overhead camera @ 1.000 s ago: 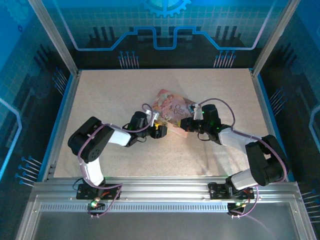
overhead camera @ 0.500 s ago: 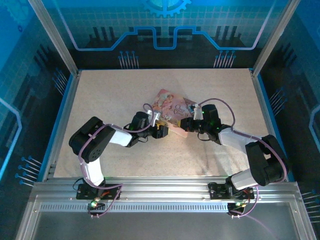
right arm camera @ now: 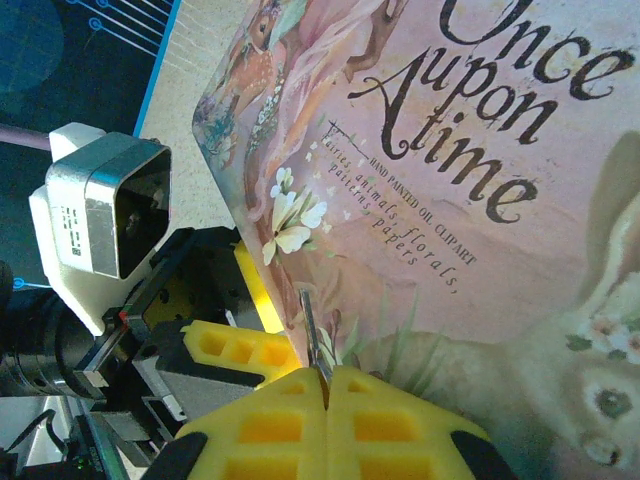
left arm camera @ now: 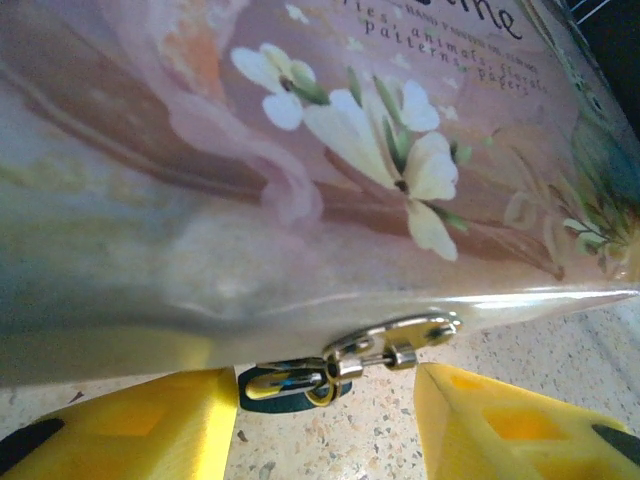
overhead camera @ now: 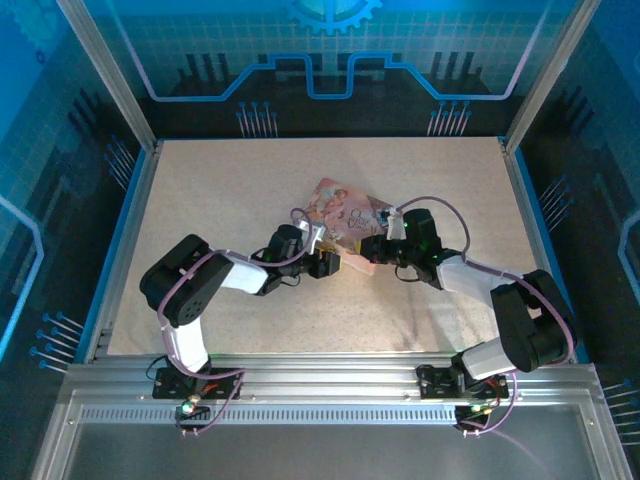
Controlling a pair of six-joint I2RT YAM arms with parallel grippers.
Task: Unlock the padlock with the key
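At the near edge of the pink tin, around the middle of the surface, my left claw stands with its yellow fingers apart. One finger is on each side of the padlock, and neither touches it. The padlock, a tiny silvery body with a dark bluish part, hangs from a bright metal hasp on the tin's rim. Its long axis runs roughly along that edge, low over the speckled beige top; I cannot tell whether it rests there.

My right claw is pressed together on the key, a thin grey metal sliver. It sticks straight out from the fingertips over the tin's glossy painted lid. The key points toward the edge where my left claw stands, so the padlock lies ahead of its tip, just past the rim. The left claw is much the nearer of the two.

As I judge it, the coming move turns on lining that sliver up with the keyhole, which I cannot make out. My fingers are moulded yellow blocks with square pockets; lock and key look hard, slick and small.
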